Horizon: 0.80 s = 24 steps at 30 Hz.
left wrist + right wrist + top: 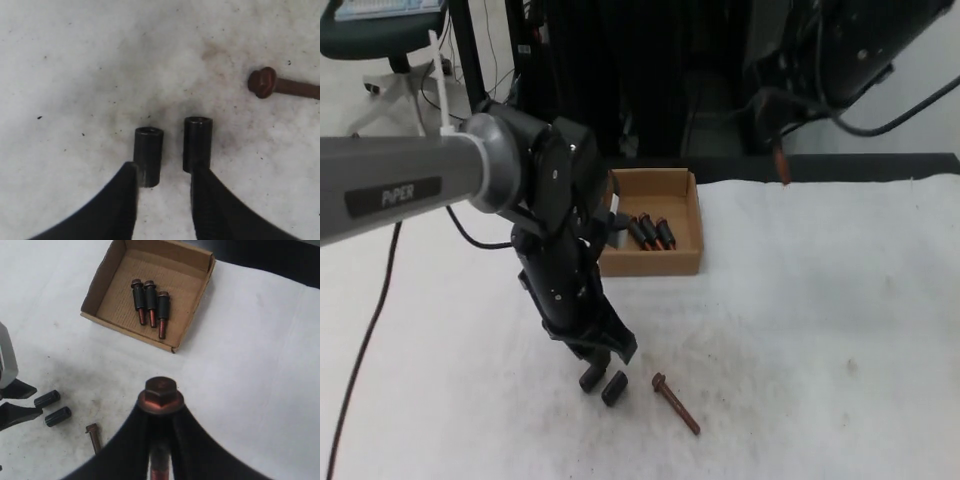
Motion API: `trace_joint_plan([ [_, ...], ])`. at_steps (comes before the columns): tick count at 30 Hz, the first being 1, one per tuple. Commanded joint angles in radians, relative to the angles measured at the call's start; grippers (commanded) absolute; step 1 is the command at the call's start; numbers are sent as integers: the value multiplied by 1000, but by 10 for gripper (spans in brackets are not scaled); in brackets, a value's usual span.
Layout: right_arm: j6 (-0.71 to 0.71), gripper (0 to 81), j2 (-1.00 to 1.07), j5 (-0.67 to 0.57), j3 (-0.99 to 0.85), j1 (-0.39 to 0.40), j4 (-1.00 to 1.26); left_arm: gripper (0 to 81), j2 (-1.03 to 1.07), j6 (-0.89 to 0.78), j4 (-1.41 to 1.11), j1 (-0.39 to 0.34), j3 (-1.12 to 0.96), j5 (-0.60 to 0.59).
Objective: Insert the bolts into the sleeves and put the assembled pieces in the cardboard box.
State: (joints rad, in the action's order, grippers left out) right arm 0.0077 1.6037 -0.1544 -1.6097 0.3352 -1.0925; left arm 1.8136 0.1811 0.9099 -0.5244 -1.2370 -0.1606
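Nearest on the white cloth-covered worktop (820, 330) lies a loose rust-brown hex-head bolt (676, 402), flat and untouched, apparently waiting its turn. Just beside it lie two short black metal tubes. The first sleeve (148, 155) sits in the gap of the left jaws, close against one finger (125, 200). The second sleeve (197, 142) lies at the tip of the other finger (210, 200). The left jaws are spread and hang low over the worktop, seemingly lined up to close on the first sleeve. Farther back stands the open brown cardboard box (650, 265), holding three assembled pieces (650, 232) side by side. Farthest, above the worktop's back edge, the right jaws pinch a second rust-brown bolt (161, 395) just under its head, likely kept ready for a sleeve.
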Motion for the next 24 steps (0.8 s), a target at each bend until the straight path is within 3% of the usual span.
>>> trace_joint_plan([
  [1,-8,8,-38,-15,-4,-22,-5,332,0,22,-2,-16,-12,33],
  [11,-13,8,-41,-65,-4,-42,-33,332,16,90,-2,-39,-12,224],
  [24,-29,8,-41,-70,-4,-42,-33,332,73,87,-6,-39,-12,161],
])
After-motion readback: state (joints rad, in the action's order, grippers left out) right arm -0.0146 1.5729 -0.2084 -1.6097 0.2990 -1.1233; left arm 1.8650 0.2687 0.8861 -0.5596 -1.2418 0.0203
